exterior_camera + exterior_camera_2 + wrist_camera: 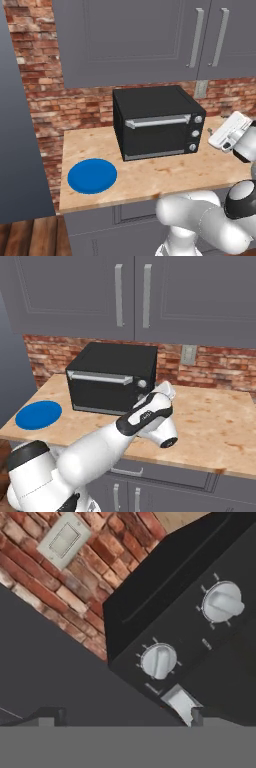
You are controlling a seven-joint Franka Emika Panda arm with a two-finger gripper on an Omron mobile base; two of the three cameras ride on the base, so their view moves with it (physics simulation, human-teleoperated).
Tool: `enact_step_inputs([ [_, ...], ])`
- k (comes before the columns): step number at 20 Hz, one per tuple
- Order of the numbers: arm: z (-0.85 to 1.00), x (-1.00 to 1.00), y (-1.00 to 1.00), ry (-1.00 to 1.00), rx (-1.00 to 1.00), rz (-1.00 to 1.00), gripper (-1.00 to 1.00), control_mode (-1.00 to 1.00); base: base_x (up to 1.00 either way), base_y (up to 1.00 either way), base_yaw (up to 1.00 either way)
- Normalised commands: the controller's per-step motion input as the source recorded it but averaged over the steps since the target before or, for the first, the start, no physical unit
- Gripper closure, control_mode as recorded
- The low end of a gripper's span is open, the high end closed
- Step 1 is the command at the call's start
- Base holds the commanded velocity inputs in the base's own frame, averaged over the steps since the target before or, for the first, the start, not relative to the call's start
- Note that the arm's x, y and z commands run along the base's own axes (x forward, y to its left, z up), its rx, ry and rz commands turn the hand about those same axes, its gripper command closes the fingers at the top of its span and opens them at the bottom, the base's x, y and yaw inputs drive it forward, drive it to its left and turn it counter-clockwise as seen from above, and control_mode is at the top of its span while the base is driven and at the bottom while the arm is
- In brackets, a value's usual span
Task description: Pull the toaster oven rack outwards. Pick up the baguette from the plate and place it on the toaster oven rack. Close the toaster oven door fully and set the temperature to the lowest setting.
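Observation:
The black toaster oven stands on the counter against the brick wall. Its toaster oven door is up and shut, with the silver handle along its top, so the toaster oven rack is hidden behind it. To the left the blue plate lies bare, and the baguette is out of view. My gripper is open with nothing between its fingers. It hovers just off the oven's right front corner, facing the knob strip. Two silver knobs show close ahead in the hand view.
The wooden counter runs from the plate past the oven to the right, seen again as counter. Grey upper cabinets hang over the oven. A light switch sits on the bricks to the right of the oven.

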Motion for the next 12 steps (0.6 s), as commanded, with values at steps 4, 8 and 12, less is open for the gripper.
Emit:
enact_step_inputs([
  [4, -0.3, 0.47, 0.09, 0.0, 0.0, 0.0, -1.0, -1.0, 0.0, 0.0, 0.0],
  [8, -0.28, 0.42, 0.15, 0.0, 0.02, 0.0, -1.0, -1.0, 0.0, 0.0, 0.0],
  [12, -0.14, 0.33, 0.06, -0.01, 0.01, 0.0, -1.0, -1.0, 0.0, 0.0, 0.0],
])
